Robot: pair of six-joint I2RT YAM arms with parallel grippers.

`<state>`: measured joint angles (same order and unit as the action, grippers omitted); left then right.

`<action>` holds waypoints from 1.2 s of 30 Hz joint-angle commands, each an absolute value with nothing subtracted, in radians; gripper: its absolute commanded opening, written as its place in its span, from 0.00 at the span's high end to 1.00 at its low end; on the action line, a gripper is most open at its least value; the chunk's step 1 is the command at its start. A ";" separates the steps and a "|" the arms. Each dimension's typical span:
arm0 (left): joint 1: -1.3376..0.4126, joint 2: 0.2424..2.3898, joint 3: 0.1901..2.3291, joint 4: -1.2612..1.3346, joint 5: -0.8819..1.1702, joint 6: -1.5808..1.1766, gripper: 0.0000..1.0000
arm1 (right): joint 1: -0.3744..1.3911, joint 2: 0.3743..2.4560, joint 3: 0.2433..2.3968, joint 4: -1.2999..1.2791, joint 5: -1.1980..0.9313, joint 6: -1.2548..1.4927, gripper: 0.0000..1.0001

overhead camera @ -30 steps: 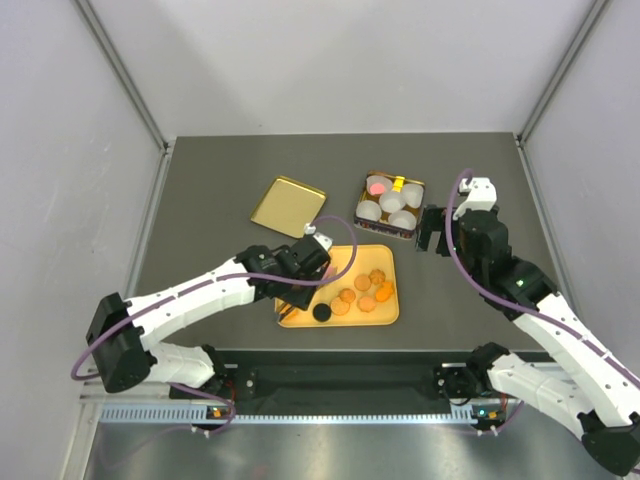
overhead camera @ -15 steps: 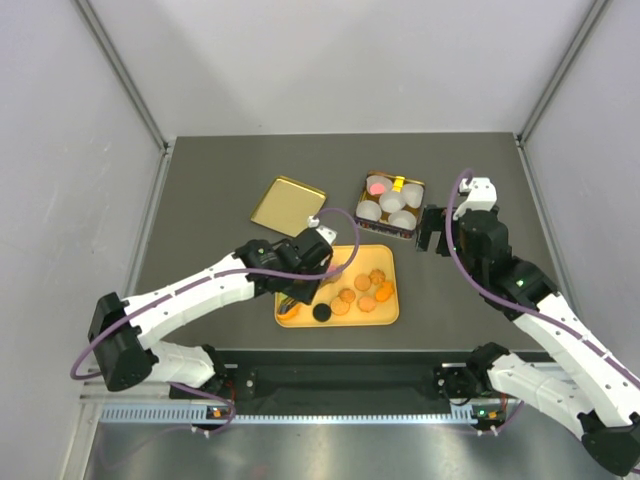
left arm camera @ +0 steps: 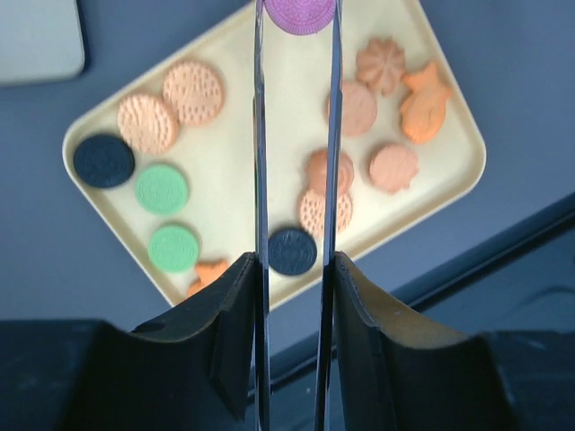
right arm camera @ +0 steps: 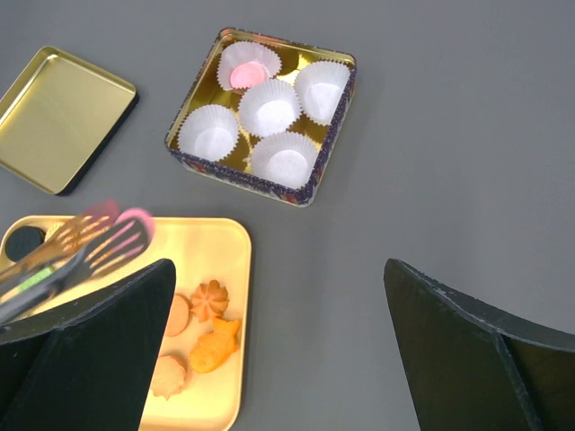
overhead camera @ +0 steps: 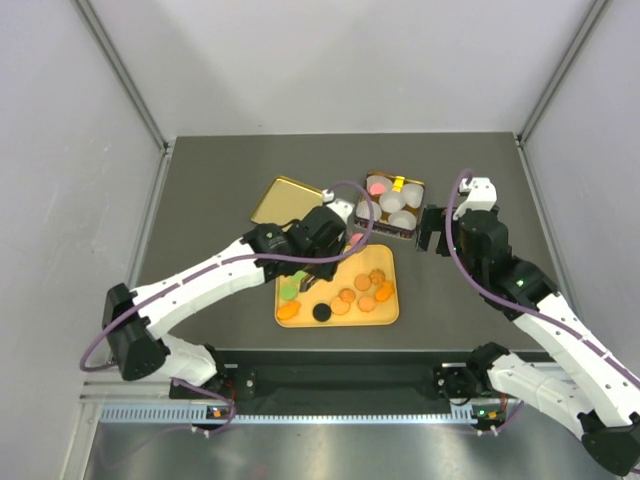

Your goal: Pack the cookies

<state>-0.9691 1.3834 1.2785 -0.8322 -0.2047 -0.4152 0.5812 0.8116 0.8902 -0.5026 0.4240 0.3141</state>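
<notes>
1. left gripper (left arm camera: 294,292) is part-closed on tongs (left arm camera: 260,135); the tong tips pinch a pink cookie (left arm camera: 300,13).
2. Since a second ago it has swung from the near-left end of the tray (overhead camera: 388,316) toward the tin (right arm camera: 260,186). The pink cookie is now over the tray's far edge.
3. Remaining cookies (overhead camera: 362,292) lie on the tray.
4. right gripper (right arm camera: 278,359) is wide open and empty, unmoved beside the tin.

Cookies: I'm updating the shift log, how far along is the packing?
Done: one pink cookie sits in a cup in the tin. In hand: the left gripper pinches a pink cookie at the tray's far edge. Left: about a dozen cookies on the tray, four cups empty.
</notes>
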 commanded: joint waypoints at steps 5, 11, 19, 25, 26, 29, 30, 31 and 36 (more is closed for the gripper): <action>-0.969 1.622 1.541 -0.626 -0.328 -0.328 0.62 | 0.571 0.785 0.939 -0.506 0.440 0.305 0.00; -0.951 1.857 1.759 -0.537 -0.382 -0.236 0.62 | 0.572 0.787 0.950 -0.535 0.442 0.308 0.00; -0.902 2.054 1.902 -0.431 -0.301 -0.186 0.61 | 0.571 0.772 0.982 -0.572 0.468 0.293 0.00; -0.890 2.132 1.956 -0.396 -0.255 -0.189 0.60 | 0.569 0.761 0.971 -0.578 0.477 0.293 0.00; -0.888 2.140 1.960 -0.396 -0.258 -0.190 0.60 | 0.569 0.761 0.971 -0.580 0.477 0.293 0.00; -0.887 2.160 1.977 -0.396 -0.253 -0.192 0.60 | 0.569 0.759 0.971 -0.578 0.479 0.290 0.00; -0.887 2.163 1.983 -0.399 -0.252 -0.193 0.60 | 0.569 0.759 0.971 -0.580 0.480 0.288 0.00; -0.887 2.169 1.985 -0.400 -0.247 -0.196 0.60 | 0.569 0.761 0.971 -0.580 0.479 0.287 0.00; -0.890 2.172 1.982 -0.408 -0.249 -0.204 0.60 | 0.566 0.758 0.969 -0.578 0.480 0.287 0.00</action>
<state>-0.8852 2.1715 1.9335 -0.4698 -0.2508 -0.2066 0.5793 0.7727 0.9371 -0.5770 0.4591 0.2989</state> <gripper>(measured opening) 0.411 0.996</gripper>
